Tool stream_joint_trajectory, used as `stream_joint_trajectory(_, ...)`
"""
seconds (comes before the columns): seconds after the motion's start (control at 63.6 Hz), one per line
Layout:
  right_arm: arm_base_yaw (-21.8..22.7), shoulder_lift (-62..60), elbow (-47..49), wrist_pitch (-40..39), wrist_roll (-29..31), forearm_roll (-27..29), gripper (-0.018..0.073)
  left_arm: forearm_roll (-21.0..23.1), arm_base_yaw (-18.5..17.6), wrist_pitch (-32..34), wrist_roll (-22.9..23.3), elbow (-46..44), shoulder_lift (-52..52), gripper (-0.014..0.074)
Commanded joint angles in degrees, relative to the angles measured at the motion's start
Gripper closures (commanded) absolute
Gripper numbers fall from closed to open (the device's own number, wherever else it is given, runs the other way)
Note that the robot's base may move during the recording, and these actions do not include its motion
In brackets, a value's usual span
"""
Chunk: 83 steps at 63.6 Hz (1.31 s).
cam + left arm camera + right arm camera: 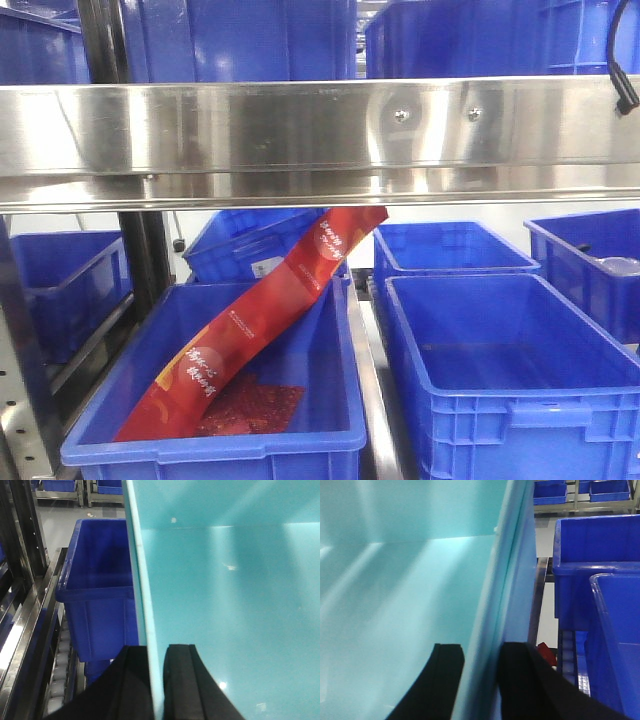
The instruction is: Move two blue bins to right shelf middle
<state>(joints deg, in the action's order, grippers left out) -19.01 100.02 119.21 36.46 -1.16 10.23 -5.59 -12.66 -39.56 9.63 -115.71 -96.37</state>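
Observation:
A blue bin fills both wrist views, its inside washed out to pale teal (pixel 225 605) (pixel 395 590). My left gripper (pixel 156 649) is shut on this bin's left wall, one black finger (pixel 131 680) outside and the other inside. On the opposite wall my right gripper (pixel 481 647) is shut too, a finger (pixel 520 680) on the outer face. Neither gripper shows in the front view. There, several blue bins (pixel 240 40) (pixel 480 40) stand on the level above a steel shelf beam (pixel 320 130); I cannot tell which one is held.
Below the beam a blue bin (pixel 330 340) holds a long red bag (pixel 260 320), with another bin (pixel 510 350) to its right and more behind. Further bins stand beside the held one (pixel 100 580) (pixel 595 545) (pixel 620 630). Roller tracks (pixel 60 680) and steel uprights (pixel 20 540) border the left.

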Motion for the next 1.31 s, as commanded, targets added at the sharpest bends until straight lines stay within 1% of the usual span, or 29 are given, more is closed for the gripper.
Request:
stream_joint_trajectory(0.0, -0.6, -1.2, 1.1, -7.0, 0.2, 3.6, 0.0712, 0.7, -0.6, 5.1, -0.6, -0.5, 1.0, 0.0707)
stream_joint_trajectory(0.425, -0.6, -1.2, 1.1, -7.0, 0.2, 3.6, 0.0712, 0.7, -0.6, 5.0, -0.6, -0.5, 1.0, 0.0707)
stream_joint_trajectory(0.487, -0.6, -1.3, 1.1, -6.2, 0.2, 3.6, 0.0712, 0.7, -0.6, 4.1, -0.6, -0.5, 1.0, 0.0707)
stream_joint_trajectory(0.598, -0.6, -1.4, 1.3, -1.5, 0.2, 5.7, 0.0712, 0.7, -0.6, 0.0, -0.6, -0.5, 1.4, 0.0707)
stream_joint_trajectory(0.676, -0.6, -1.4, 1.3, 1.9, 0.2, 9.2, 0.0712, 0.7, -0.6, -4.0, -0.6, -0.5, 1.5, 0.0707)
stream_joint_trajectory(0.755, -1.0, -1.1, 1.3, 4.3, 0.2, 11.0, 0.0712, -0.7, -0.6, -8.0, -0.6, -0.5, 1.5, 0.0707)
stream_joint_trajectory(0.896, -2.6, 0.0, 1.3, 6.3, 0.2, 11.4, 0.0712, -4.3, -0.6, -13.7, -0.6, -0.5, 1.3, 0.0707)
stream_joint_trajectory(0.959, -3.4, 1.3, 1.3, 6.4, 0.0, 11.5, 0.0712, -6.3, -0.6, -15.2, -0.6, -0.5, 1.2, 0.0707)
stream_joint_trajectory(1.069, -4.1, 4.3, 1.3, 6.5, -2.7, 11.6, 0.0712, -8.8, -0.6, -16.7, -0.6, -0.5, 0.6, 0.0707)
stream_joint_trajectory(1.289, -4.6, 9.1, 1.3, 7.7, -2.7, 11.6, 0.0712, -8.7, 0.3, -19.2, -0.6, -0.4, -2.2, 0.0707)
